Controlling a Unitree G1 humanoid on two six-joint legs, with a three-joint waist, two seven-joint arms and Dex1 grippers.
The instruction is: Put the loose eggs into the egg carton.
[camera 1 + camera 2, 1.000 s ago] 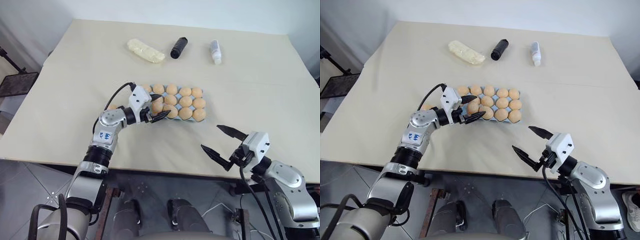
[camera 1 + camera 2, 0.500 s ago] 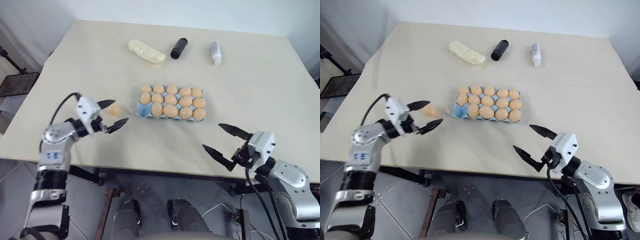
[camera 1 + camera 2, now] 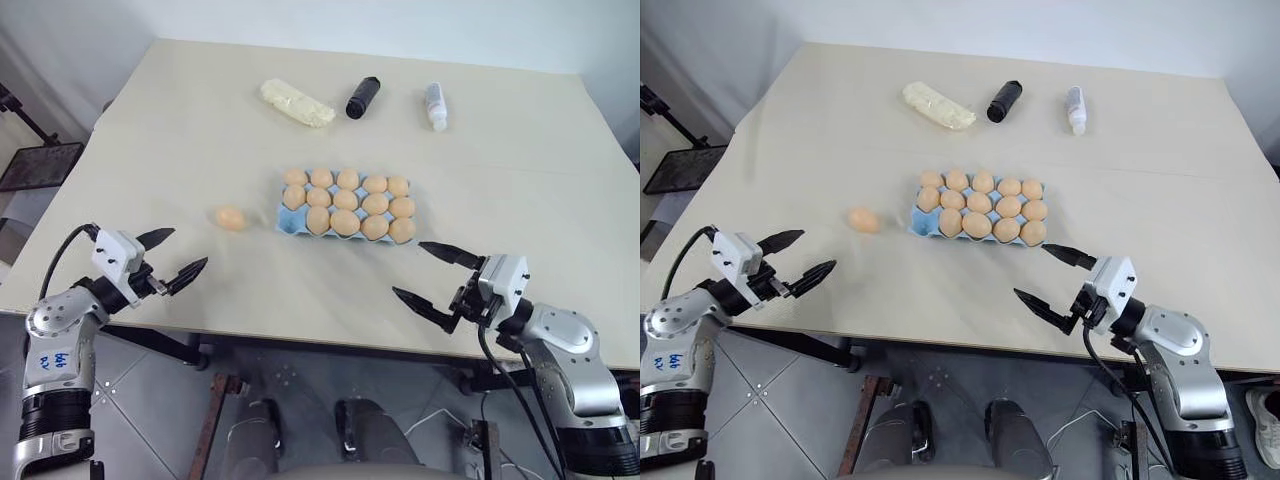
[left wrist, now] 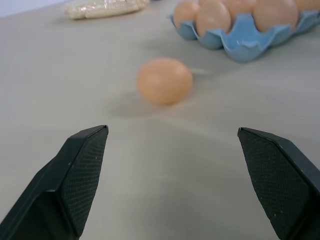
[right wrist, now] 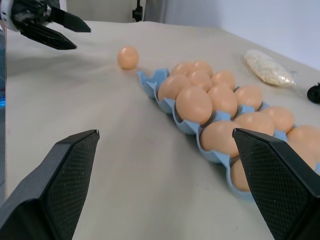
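Note:
The light blue egg carton (image 3: 291,223) sits mid-table holding several tan eggs; its near-left corner cup holds none. One loose egg (image 3: 230,217) lies on the table just left of the carton, also seen as the egg (image 4: 164,80) ahead of my left fingers. My left gripper (image 3: 188,248) hovers open and empty by the table's near-left edge, short of that egg. Near the front edge, right of the carton, my right gripper (image 3: 407,268) is open and empty, pointing toward the carton (image 5: 150,80).
Along the far side lie a pale yellow packet (image 3: 297,102), a black cylinder (image 3: 360,96) and a small white bottle (image 3: 435,104). A dark stand (image 3: 35,160) sits off the table's left side. Both grippers are close to the table's front edge.
My left gripper has drawn away from the carton's near-left corner, leftward and back toward the table's front edge, staying open. The loose egg now lies uncovered. The right gripper has turned slightly.

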